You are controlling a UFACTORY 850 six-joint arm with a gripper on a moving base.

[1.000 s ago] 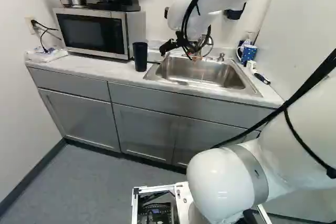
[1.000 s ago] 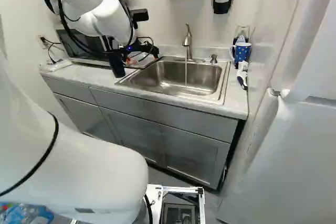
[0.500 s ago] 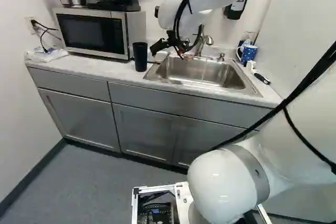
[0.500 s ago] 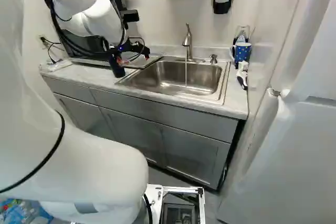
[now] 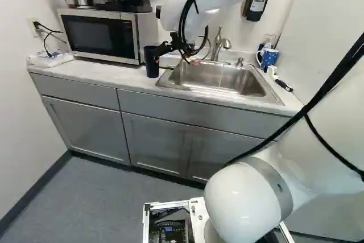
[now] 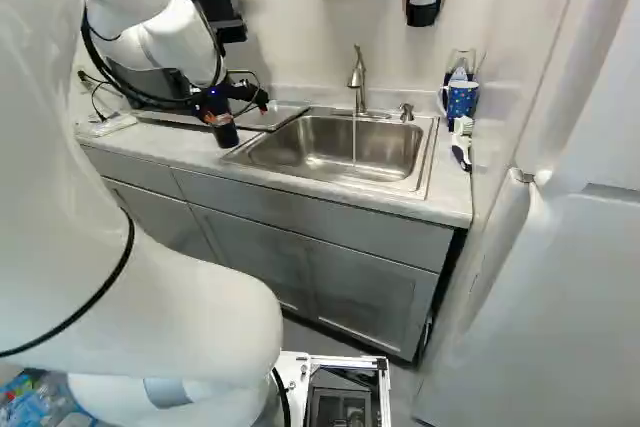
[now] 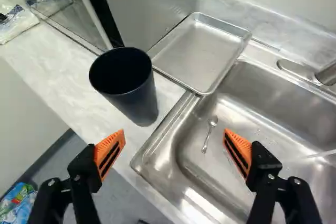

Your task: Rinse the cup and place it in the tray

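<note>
Aims the black, orange-padded gripper, spread wide and empty, towards the tall dark-blue cup, upright on the pale marbled worktop beside the shallow metal tray; probably so wide to straddle it.

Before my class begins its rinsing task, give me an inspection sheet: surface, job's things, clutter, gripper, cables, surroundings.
Surface: pale marbled countertop; spills, nothing seen.
Job's things: dark blue cylindrical cup upright on the countertop, beside the shallow rectangular metal tray; stainless steel sink with water running from its curved metal faucet.
Clutter: small metal spoon in the sink; blue dotted mug at the counter's far end.
Gripper: black with orange pads, open, holding nothing.
Cables: black cables looped along the arm; others plugged in by the silver-and-black microwave.
Surroundings: white walls, grey cabinets below.
</note>
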